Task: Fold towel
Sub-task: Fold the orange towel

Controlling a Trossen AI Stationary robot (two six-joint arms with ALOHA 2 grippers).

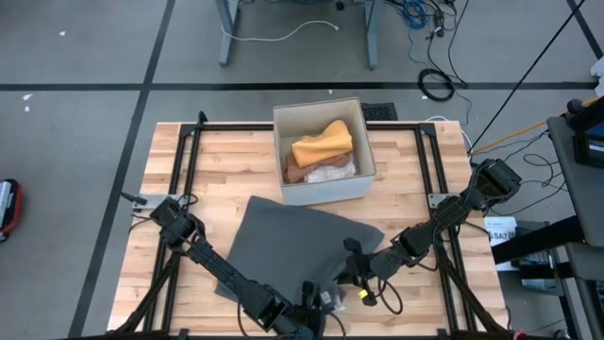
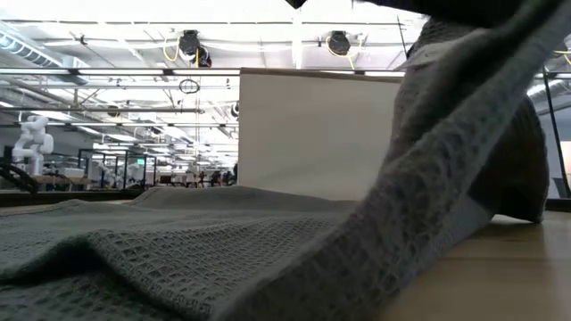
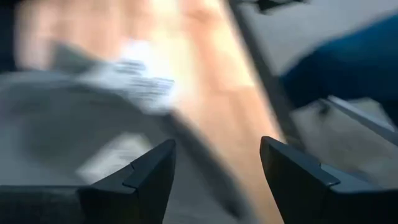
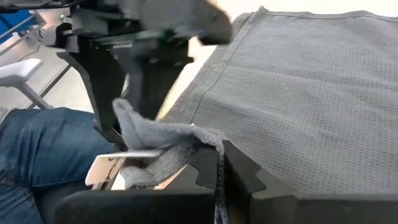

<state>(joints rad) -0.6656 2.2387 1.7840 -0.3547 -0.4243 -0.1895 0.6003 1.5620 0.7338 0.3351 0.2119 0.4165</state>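
Note:
A grey waffle-weave towel (image 1: 293,241) lies spread on the wooden table, and most of it rests flat. Its near right part is raised off the wood and slopes up in the low view (image 2: 464,134). My right gripper (image 1: 351,253) is shut on that raised part (image 4: 221,171). My left gripper (image 1: 319,310) is at the table's near edge, beside the towel's near right end. Its fingers (image 3: 217,168) are open with nothing between them. My right gripper pinches a bunched fold of the towel's near right edge (image 4: 186,142) between its two shut fingers. It comes in from the table's right, slanting down. The pinched cloth is lifted clear, crumpled and slack beside the fingers. The rest of the towel (image 4: 311,93) lies on the table.
A white box (image 1: 326,189) with yellow, brown and white cloths stands at the far middle of the table, just beyond the towel. A person in blue jeans (image 4: 37,149) sits at the near edge. A black frame (image 1: 189,161) runs along the table's sides.

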